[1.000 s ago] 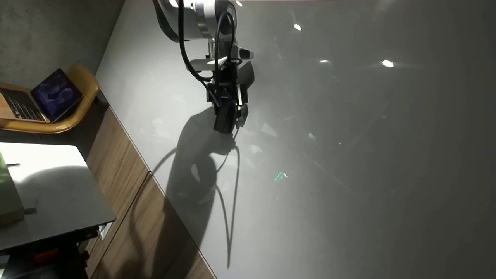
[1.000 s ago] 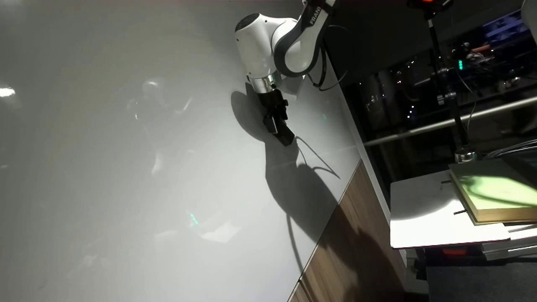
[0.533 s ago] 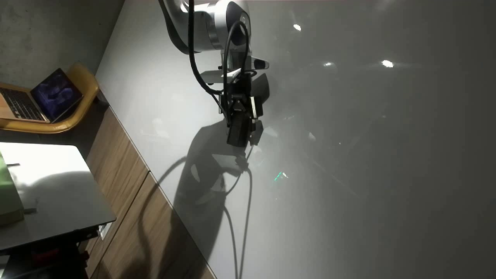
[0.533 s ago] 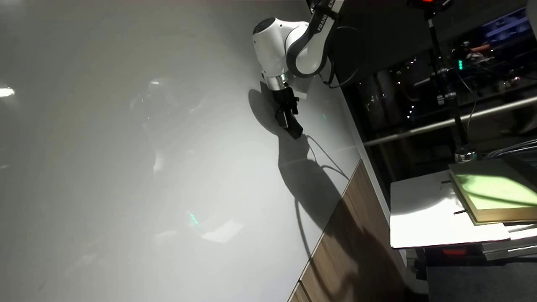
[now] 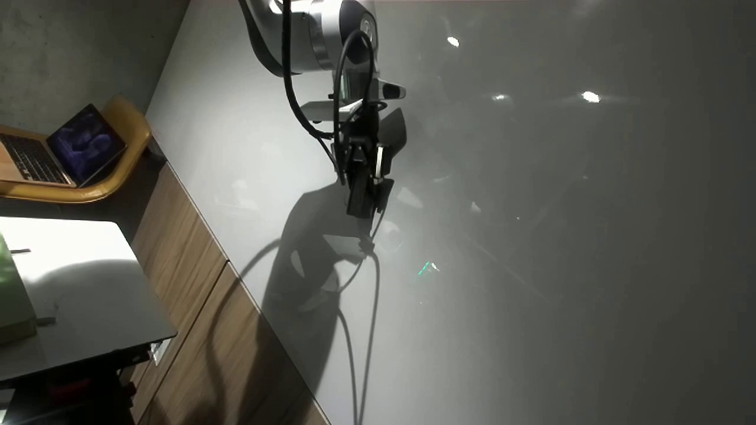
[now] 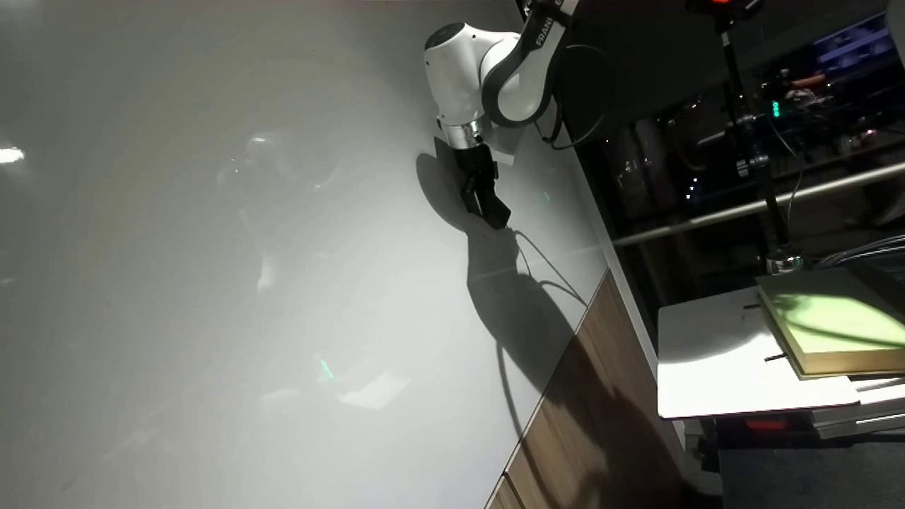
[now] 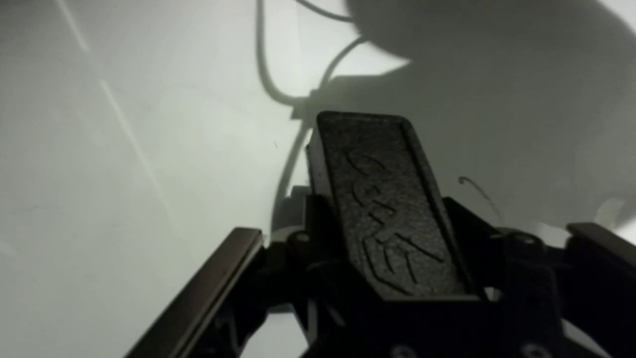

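Note:
A dark, long block like a felt eraser (image 7: 367, 144), with thin black lines across its grey face, sticks out from my gripper (image 7: 385, 219). The black fingers (image 7: 318, 216) press against both of its long sides, so the jaws are shut on it. In both exterior views the block (image 5: 358, 198) points down and away from the wrist, over a glossy white surface (image 7: 149, 258). Whether its far end touches that surface I cannot tell. On the white surface, right of the block in the wrist view, shows a small hooked dark mark (image 7: 477, 191).
Wood panels (image 5: 177, 236) border the white surface. Beyond them, a white stand top (image 6: 707, 382) carries a thick green book (image 6: 834, 318). A laptop (image 5: 88, 144) rests on a yellow chair (image 5: 139, 127). Black cables (image 5: 287, 77) loop along the arm, and shadows cover part of the surface.
In an exterior view the arm first shifted right and down with the block, then slightly back. The jaws stood wider half a second ago and have drawn together on the block.

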You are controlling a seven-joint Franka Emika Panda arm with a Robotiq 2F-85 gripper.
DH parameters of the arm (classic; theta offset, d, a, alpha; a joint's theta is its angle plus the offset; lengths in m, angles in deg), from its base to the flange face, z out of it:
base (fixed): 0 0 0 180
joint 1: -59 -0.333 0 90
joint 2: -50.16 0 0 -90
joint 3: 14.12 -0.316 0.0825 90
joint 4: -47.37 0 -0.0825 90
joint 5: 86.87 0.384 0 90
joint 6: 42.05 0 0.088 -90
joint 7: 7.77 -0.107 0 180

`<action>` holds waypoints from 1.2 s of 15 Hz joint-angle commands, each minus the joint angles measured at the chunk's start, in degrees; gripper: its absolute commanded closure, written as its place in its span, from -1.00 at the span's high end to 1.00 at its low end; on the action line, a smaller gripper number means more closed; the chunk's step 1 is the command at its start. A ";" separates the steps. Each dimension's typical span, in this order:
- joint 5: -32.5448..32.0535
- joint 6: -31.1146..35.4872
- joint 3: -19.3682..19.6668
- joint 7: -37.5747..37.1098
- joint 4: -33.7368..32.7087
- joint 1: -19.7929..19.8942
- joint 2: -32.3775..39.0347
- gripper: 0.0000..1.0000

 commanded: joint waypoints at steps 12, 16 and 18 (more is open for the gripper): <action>-1.05 1.99 -4.06 -1.38 -3.83 -4.53 3.71 -0.33; -2.17 0.62 -5.39 -1.30 -4.61 -6.44 3.64 -0.33; -3.68 -0.98 -6.36 -0.62 -5.17 -7.70 3.52 -0.33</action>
